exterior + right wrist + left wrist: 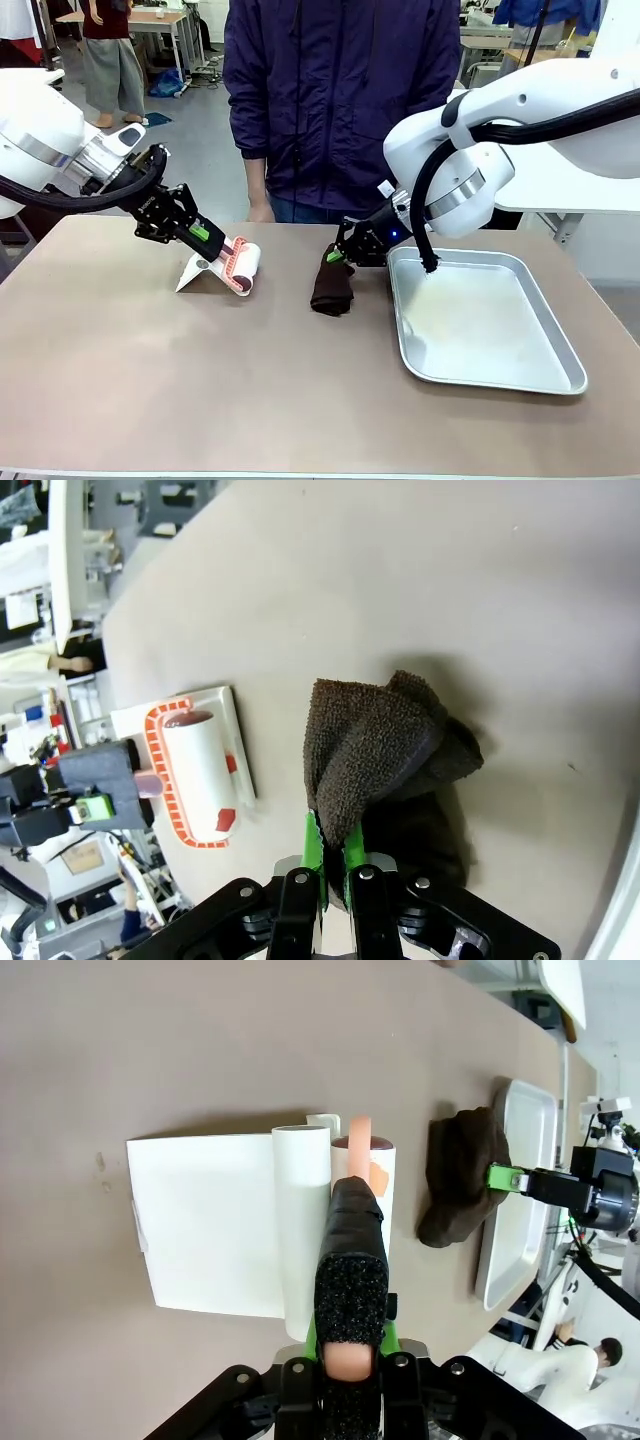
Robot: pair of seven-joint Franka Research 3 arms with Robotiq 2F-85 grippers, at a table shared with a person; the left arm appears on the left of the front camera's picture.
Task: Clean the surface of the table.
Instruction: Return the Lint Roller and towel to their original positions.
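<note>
Two tools are clamped: the left tool [203, 236] on a lint roller [243, 264], the right tool [336, 257] on a brown cloth [331, 288] just beside the tray [560, 340]; bare tabletop [200, 400] lies nearer than the tray.

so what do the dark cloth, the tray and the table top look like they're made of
The dark cloth: thick dark brown terry or microfibre, going by its fuzzy, looped pile and soft folds. The tray: probably brushed steel or aluminium, being silver with a dull sheen and a thin rolled rim. The table top: a smooth matte taupe-brown surface without visible grain, perhaps laminate or a mat; the look leaves it open.
</note>
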